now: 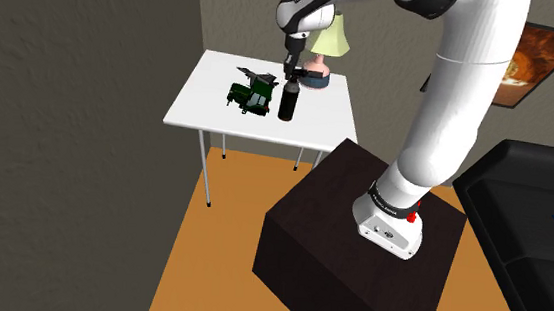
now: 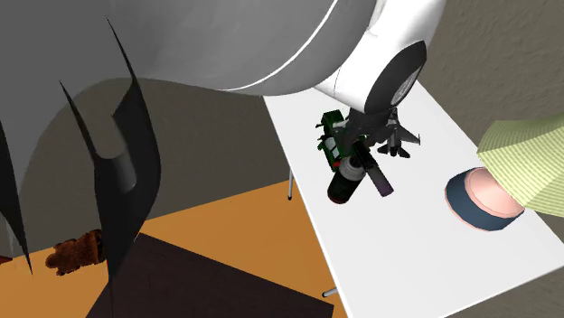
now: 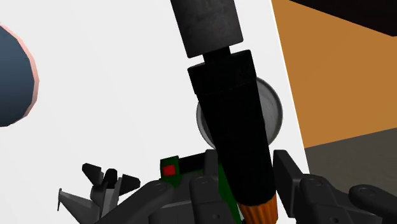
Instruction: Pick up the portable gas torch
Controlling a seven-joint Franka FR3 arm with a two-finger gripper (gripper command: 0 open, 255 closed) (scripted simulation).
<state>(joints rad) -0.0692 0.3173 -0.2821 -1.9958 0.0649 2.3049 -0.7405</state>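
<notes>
Pinching the black gas torch (image 1: 289,104) by its top, my pincer (image 1: 293,75) clasps it between both fingers near the edge of the white table (image 1: 197,102). Also on the table sit a green toy truck (image 1: 249,97) and a grey toy jet (image 2: 398,143).

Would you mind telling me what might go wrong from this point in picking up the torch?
1. The gripper is at the top of the tall, narrow black torch; an off-centre grip might tip it.
2. The green toy vehicle sits right beside it and could be knocked.
3. The edge of the white table is close, so a tipped torch may fall off.
</notes>
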